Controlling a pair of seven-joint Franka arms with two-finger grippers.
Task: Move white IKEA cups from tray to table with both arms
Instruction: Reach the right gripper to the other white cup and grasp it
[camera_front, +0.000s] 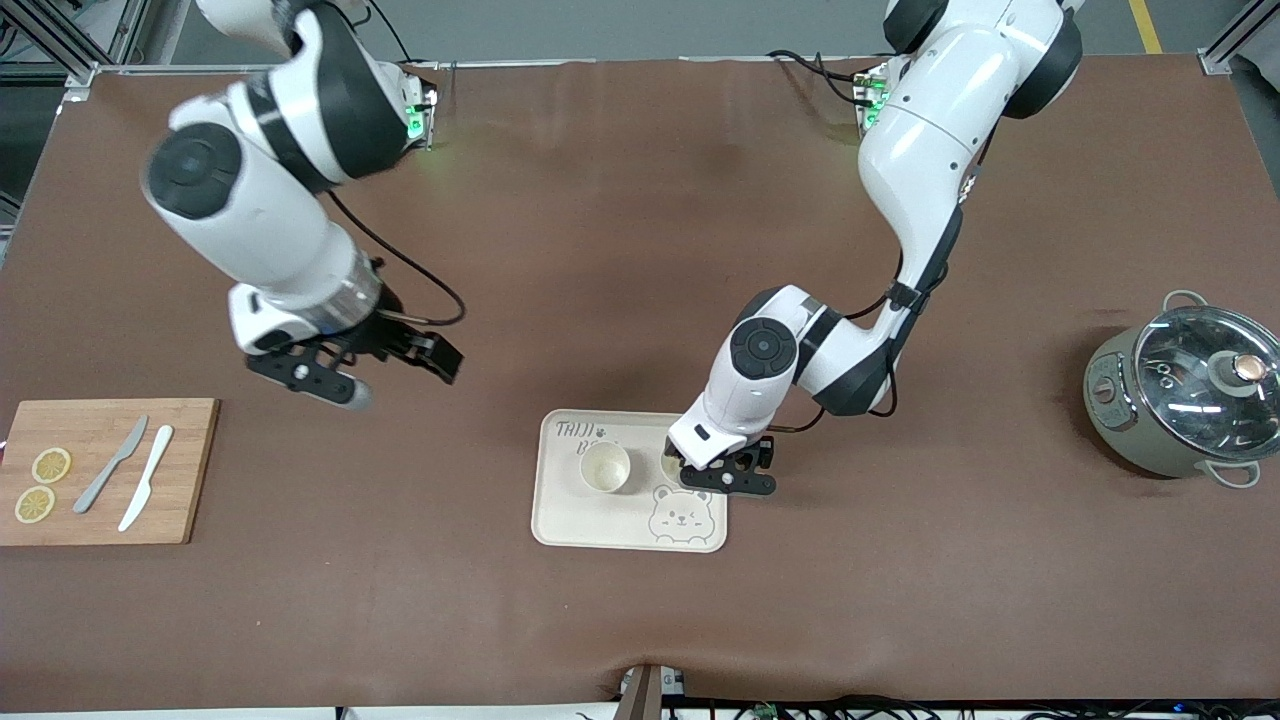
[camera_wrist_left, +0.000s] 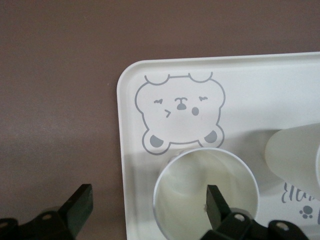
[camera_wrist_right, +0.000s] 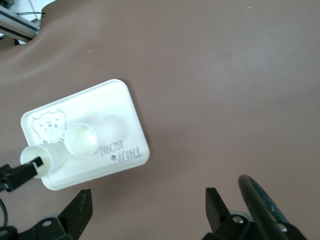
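The left arm's black two-finger gripper (camera_front: 727, 478) is hanging low over the cream rectangular bear-print tray (camera_front: 560, 520), at the tray's edge toward the left arm's end of the table. Its fingers are spread wide, one inside the rim of a small off-white handleless tumbler (camera_wrist_left: 205, 192) and the other outside over the brown table (camera_front: 640, 250); they seem to be gripping nothing, though contact at the rim is hard to judge. That tumbler is standing upright on the tray, just beside the second identical tumbler (camera_front: 605, 467), also upright there. The right arm's black gripper (camera_front: 352, 368) is moving with fingers parted and empty, over bare table near the wooden cutting board (camera_front: 180, 470).
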